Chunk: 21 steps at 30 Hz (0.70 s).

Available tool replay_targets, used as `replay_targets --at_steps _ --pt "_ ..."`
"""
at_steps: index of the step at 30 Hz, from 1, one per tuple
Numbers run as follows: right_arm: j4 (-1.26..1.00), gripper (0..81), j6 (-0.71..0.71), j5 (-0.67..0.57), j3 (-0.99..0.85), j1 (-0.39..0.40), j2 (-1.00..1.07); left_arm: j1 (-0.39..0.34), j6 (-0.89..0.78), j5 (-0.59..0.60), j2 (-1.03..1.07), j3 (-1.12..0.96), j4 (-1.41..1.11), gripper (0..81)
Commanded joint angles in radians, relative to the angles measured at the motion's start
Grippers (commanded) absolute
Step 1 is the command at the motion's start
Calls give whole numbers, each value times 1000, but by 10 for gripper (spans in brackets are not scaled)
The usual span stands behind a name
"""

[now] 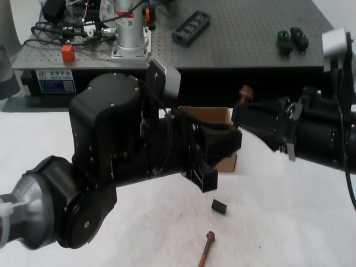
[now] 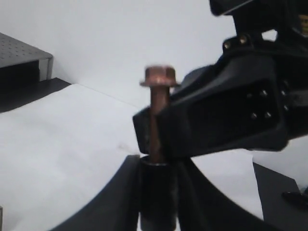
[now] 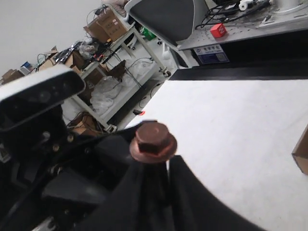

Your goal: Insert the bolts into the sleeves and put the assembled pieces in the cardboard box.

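Right gripper (image 3: 155, 169) clamped on bolt (image 3: 153, 143), head up, shank upright; its tip meets the mouth of the sleeve (image 2: 156, 195) directly below, which the left gripper (image 2: 158, 166) is clamped on. Likely push: straight down that axis; cardboard box (image 1: 214, 115) sits just behind both.

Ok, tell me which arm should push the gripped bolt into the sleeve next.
Right. The right gripper is shut on the bolt, its tip at the mouth of the black sleeve, which the left gripper holds upright beneath.
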Motion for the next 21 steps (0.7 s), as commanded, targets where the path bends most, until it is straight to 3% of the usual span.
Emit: replay_targets --at_steps 1,3,7,11,17,21 --pt "12 390 -14 -25 -2 6 0 2 -9 -24 -15 -13 -49 6" --pt "20 472 -4 -5 -2 -10 -12 2 -5 -46 -15 -13 -48 6" --pt "119 432 -58 -5 -2 -108 -72 9 -15 -291 19 -42 -14 6" --pt "319 426 -226 62 -2 -195 -121 67 -51 -361 175 -259 260 6" --pt "531 418 -400 280 -2 -176 -90 101 121 -466 555 -773 723 6" --pt "591 393 -426 321 -4 -133 -20 101 209 -511 760 -1079 1047 6"
